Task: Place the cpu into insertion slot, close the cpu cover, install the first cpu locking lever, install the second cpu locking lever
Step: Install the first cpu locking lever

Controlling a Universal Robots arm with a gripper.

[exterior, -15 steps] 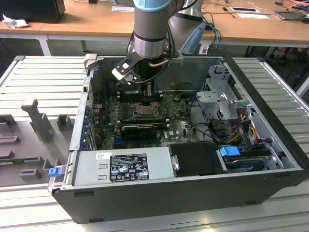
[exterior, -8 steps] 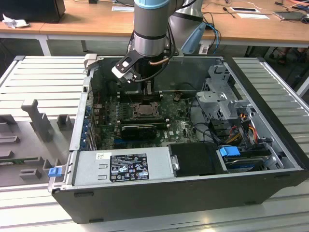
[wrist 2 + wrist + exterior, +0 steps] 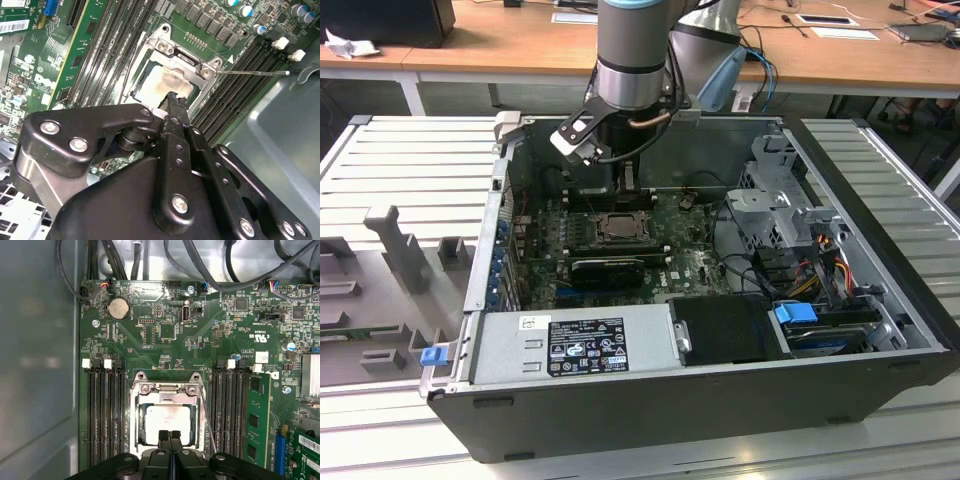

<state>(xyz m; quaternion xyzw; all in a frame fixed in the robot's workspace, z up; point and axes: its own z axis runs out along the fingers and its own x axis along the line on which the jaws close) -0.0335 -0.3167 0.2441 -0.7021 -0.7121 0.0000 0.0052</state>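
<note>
Firstly, arm [image 3: 635, 50]: grey with a blue joint, coming down from the upper centre of the exterior view into an open computer case [image 3: 720, 400].
- gripper [image 3: 169, 436]: black, fingers pressed together tip to tip with nothing between them. The tips are poised over one edge of the cpu; whether they touch it cannot be told.
- cpu [image 3: 167, 421]: pale silvery square, seated in the insertion slot [image 3: 618, 228], which sits mid-board, just toward the exterior view's left of the case centre.
- cpu cover [image 3: 165, 388]: silvery metal frame, lying flat over the slot, the chip showing through its cut-out.
- locking lever [image 3: 255, 73]: thin wire rod, running out from a socket corner across the memory slots [image 3: 245, 85].
- second wire [image 3: 206, 410]: runs close along the cover's side. The locking lever is unlatched; whether the second wire is latched cannot be told.
- motherboard [image 3: 165, 335]: green, carrying a coin battery [image 3: 119, 308]; black cables [image 3: 200, 265] loop beyond its edge.
- power supply [image 3: 570, 345]: silver box with a label, lower centre of the exterior view, with a blue clip [image 3: 433, 354] toward that view's left.
- desk [image 3: 470, 50]: wooden, upper left of the exterior view, behind the case.
</note>
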